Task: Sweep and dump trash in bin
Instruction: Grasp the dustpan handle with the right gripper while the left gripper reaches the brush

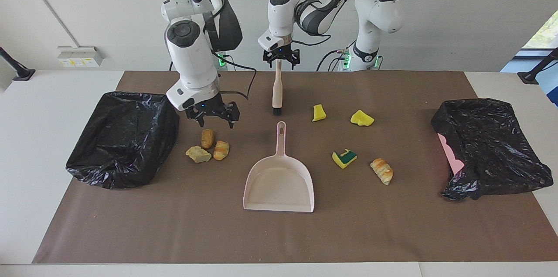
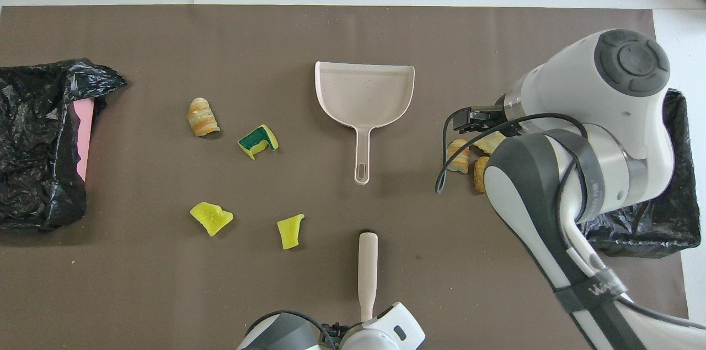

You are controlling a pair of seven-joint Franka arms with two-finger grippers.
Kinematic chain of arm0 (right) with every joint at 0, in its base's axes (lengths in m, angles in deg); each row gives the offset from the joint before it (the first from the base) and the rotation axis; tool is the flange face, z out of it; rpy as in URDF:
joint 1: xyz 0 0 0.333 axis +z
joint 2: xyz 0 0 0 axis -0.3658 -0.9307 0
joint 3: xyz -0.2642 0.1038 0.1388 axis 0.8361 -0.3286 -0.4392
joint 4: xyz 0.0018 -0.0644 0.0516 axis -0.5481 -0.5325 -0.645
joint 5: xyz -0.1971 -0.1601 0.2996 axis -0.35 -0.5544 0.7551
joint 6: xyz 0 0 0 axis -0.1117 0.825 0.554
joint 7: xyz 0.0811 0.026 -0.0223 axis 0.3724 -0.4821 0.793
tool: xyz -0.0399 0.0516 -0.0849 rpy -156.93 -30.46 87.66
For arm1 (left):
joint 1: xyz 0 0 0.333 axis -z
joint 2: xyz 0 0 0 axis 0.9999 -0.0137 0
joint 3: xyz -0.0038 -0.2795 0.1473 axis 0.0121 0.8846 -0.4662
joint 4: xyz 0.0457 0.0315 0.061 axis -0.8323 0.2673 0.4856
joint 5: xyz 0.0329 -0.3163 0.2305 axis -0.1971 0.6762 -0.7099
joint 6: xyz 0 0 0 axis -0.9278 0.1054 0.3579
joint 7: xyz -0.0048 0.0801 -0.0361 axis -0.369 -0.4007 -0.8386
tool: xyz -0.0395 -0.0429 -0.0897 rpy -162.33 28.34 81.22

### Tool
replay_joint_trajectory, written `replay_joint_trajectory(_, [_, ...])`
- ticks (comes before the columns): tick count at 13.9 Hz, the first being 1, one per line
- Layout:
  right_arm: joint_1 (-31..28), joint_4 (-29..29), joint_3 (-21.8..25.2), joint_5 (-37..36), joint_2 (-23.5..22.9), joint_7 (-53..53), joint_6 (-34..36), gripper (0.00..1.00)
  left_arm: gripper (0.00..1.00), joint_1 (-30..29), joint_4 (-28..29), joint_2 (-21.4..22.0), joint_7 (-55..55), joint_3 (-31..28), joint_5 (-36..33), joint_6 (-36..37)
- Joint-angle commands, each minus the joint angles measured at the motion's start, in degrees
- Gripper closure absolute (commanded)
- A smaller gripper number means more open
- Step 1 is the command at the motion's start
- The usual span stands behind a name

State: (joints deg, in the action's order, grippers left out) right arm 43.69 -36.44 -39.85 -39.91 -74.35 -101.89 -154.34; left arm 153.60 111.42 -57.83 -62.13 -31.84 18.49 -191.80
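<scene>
My right gripper [image 1: 216,121] hangs open high above a cluster of three tan-brown trash pieces [image 1: 208,138], which the right arm partly covers in the overhead view [image 2: 458,155]. My left gripper [image 1: 281,63] is open, its fingers on either side of the top end of the beige-handled brush [image 1: 277,89] [image 2: 368,267]. The pale pink dustpan [image 1: 279,200] [image 2: 364,69] lies mid-mat, its handle pointing at the brush. Two yellow sponge chunks [image 1: 318,113] [image 1: 362,118], a green-faced sponge [image 1: 344,159] and a croissant piece [image 1: 382,171] lie toward the left arm's end.
A black-bagged bin [image 1: 122,137] sits beside the brown cluster at the right arm's end of the table. A second black-bagged bin [image 1: 488,146] with a pink side showing sits at the left arm's end. A brown mat [image 1: 174,224] covers the table.
</scene>
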Motion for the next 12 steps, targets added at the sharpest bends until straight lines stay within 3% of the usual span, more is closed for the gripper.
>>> replay_joint_trajectory(1, [2.7,5.5,-0.3,0.7,-5.7,-4.6,-0.5,0.0,0.05,1.9,1.6,-0.2,0.7,-1.1,1.3,-2.4])
replay_joint_trajectory(3, [5.0,10.4,-0.4,0.8,-10.3,-8.6,-0.5,0.0,0.07,2.0,1.3,-1.9,1.7,-1.1,2.4,-3.0])
replay_joint_trajectory(5, [5.7,11.3,-0.4,4.5,-12.9,-8.9,-2.5,0.0,0.24,1.6,1.0,-2.4,2.3,-1.2,3.9,-3.7])
replay_joint_trajectory(7, [7.8,11.3,-0.4,5.0,-14.3,-9.3,-3.3,0.0,0.42,1.8,1.0,-2.4,1.9,-1.2,4.0,-3.6])
replay_joint_trajectory(8, [9.0,11.3,-0.4,5.0,-15.2,-10.6,-3.5,0.0,0.65,1.8,0.8,-2.4,1.5,-1.2,4.0,-3.2])
replay_joint_trajectory(9, [10.4,11.3,-0.4,4.8,-15.9,-12.1,-4.8,0.0,0.77,1.8,0.7,-2.4,1.3,-1.3,4.0,-2.7])
replay_joint_trajectory(11, [10.4,11.3,-0.4,5.1,-16.4,-11.8,-5.6,0.0,0.97,1.4,0.5,-1.7,1.3,-1.4,4.0,-1.1])
replay_joint_trajectory(12, [11.1,11.3,-0.5,5.0,-17.2,-12.0,-7.1,0.0,1.0,1.2,-0.2,-1.0,1.6,-1.6,3.9,1.4])
